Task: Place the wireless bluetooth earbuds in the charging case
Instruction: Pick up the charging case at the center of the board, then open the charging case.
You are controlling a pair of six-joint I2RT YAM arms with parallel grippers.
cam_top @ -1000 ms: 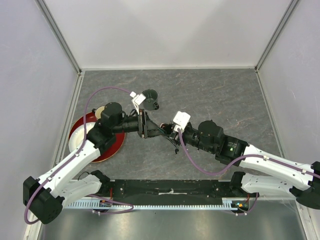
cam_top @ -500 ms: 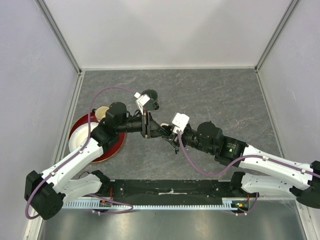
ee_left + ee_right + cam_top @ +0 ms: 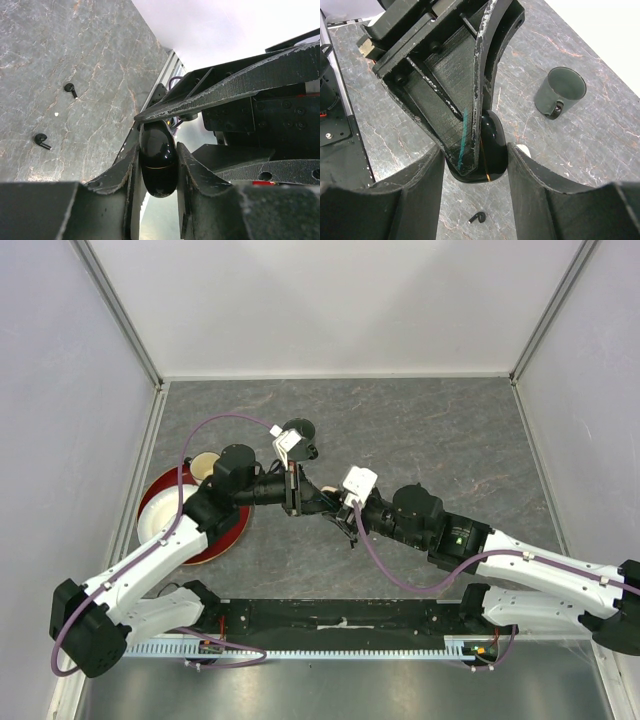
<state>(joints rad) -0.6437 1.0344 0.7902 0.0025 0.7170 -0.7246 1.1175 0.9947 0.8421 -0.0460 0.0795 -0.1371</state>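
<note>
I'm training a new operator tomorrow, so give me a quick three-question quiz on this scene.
1. True or false: the left gripper is shut on the charging case.
2. In the left wrist view, how many black earbuds lie on the table? A one, B two, C four.
3. Short answer: which vessel stands upright on the table in the right wrist view?
Key: 1 true. 2 B. 3 the dark green mug.
</note>
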